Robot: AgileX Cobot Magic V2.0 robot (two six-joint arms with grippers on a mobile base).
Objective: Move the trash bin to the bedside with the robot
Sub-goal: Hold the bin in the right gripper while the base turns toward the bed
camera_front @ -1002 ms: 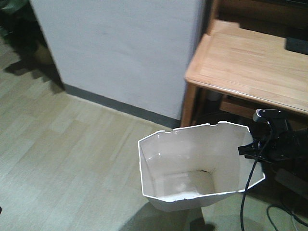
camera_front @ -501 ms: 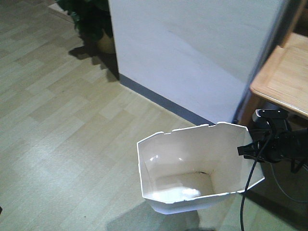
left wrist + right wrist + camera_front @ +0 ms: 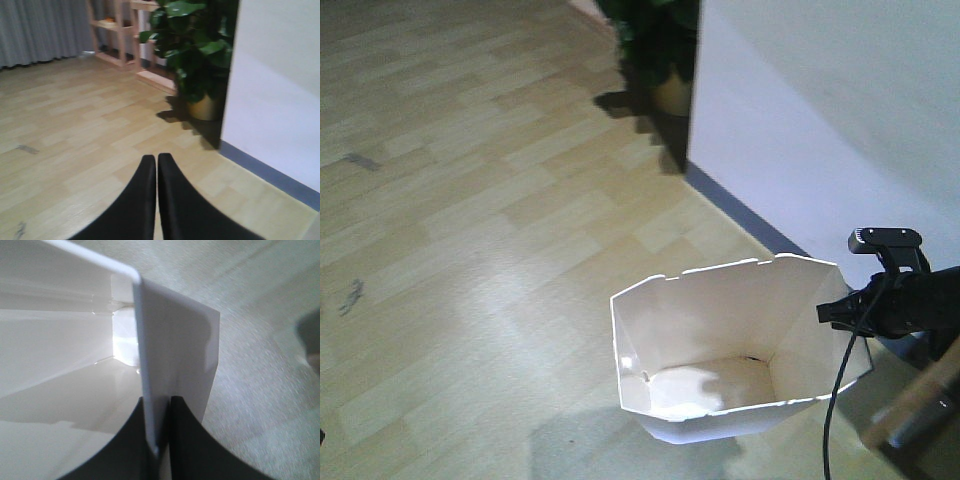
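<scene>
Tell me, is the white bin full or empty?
Empty: the front view looks down into the trash bin and shows only its bare cream walls and floor.

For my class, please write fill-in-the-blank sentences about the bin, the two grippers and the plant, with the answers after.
1. The right gripper is ____ on the rim of the trash bin.
2. The left gripper is shut and holds ____.
3. The potted plant stands beside the white ____.
Missing words: shut; nothing; wall.
</scene>
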